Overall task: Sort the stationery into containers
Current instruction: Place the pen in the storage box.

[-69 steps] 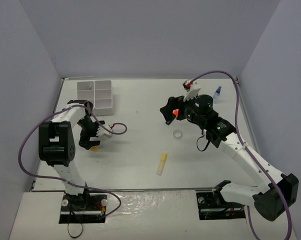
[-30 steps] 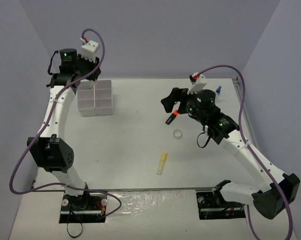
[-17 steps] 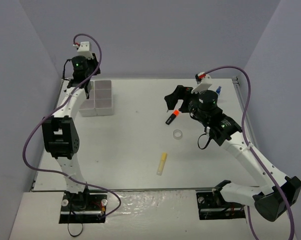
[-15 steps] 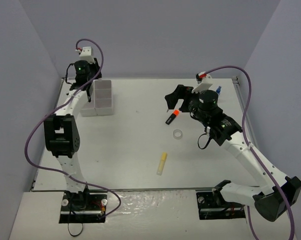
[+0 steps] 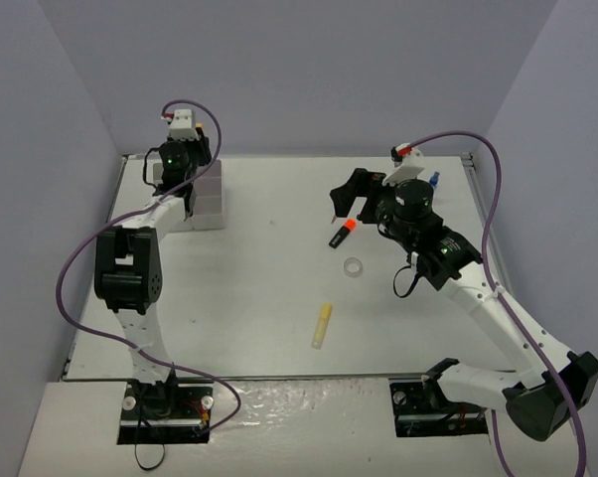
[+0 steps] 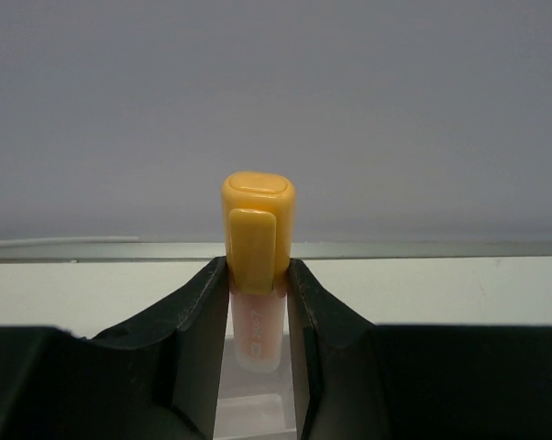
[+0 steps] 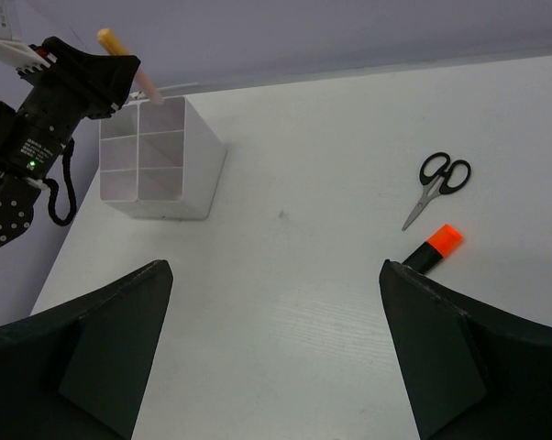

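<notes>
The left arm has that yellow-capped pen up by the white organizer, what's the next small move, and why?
Probably lower the left gripper a touch so the yellow-capped pen drops into the organizer tray, then release. The jaws clamp its pale body, and its lower end sits at the tray's far corner rim.

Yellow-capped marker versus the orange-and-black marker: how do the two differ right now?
The yellow-capped marker is clamped in the jaws of the left gripper; the orange-and-black marker lies loose on the table. The yellow-capped marker is held tilted at the organizer tray's far corner; the orange-and-black marker lies flat near the scissors. The yellow-capped marker's body is pale and translucent; the orange-and-black marker's is black. Both look like capped markers.
</notes>
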You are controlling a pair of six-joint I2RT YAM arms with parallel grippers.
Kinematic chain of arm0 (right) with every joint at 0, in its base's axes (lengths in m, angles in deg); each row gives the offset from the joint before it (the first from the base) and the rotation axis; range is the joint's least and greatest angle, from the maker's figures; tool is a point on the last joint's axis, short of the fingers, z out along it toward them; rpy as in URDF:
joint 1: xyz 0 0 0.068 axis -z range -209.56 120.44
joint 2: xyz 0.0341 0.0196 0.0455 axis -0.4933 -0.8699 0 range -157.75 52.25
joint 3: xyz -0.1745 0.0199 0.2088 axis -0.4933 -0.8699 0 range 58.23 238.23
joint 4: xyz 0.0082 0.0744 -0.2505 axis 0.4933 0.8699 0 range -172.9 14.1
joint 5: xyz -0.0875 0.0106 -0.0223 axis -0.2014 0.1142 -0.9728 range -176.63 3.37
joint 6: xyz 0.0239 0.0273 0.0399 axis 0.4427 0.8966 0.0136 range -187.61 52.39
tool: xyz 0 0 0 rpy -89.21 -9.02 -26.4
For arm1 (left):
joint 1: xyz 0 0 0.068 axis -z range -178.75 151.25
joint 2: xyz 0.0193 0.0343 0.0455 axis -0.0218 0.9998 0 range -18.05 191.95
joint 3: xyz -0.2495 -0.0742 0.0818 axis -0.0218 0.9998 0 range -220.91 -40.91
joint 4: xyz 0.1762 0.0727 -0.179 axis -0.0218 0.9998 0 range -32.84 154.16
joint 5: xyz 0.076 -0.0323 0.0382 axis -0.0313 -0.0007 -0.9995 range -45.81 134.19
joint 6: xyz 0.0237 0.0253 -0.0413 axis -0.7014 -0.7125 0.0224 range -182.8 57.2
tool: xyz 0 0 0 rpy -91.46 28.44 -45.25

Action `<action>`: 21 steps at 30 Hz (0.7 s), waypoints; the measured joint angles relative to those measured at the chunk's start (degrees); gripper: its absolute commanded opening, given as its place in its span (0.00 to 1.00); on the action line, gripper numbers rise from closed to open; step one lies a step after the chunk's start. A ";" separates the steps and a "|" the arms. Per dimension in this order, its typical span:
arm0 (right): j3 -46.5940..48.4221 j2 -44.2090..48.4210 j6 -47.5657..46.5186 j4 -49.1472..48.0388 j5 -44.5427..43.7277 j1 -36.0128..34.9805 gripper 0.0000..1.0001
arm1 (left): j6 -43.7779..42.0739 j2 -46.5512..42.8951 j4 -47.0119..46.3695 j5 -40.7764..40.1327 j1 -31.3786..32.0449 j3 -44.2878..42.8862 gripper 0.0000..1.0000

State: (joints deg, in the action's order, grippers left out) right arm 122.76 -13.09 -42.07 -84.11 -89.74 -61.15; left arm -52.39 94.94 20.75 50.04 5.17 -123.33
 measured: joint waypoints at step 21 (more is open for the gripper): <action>0.09 1.88 -0.05 2.01 -1.20 0.00 0.94 | -5.82 2.46 -3.03 0.46 0.24 5.21 0.74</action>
State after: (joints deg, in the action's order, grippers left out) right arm 122.85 -11.21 -42.13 -82.10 -90.94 -61.15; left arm -58.21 97.40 17.72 50.50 5.41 -118.13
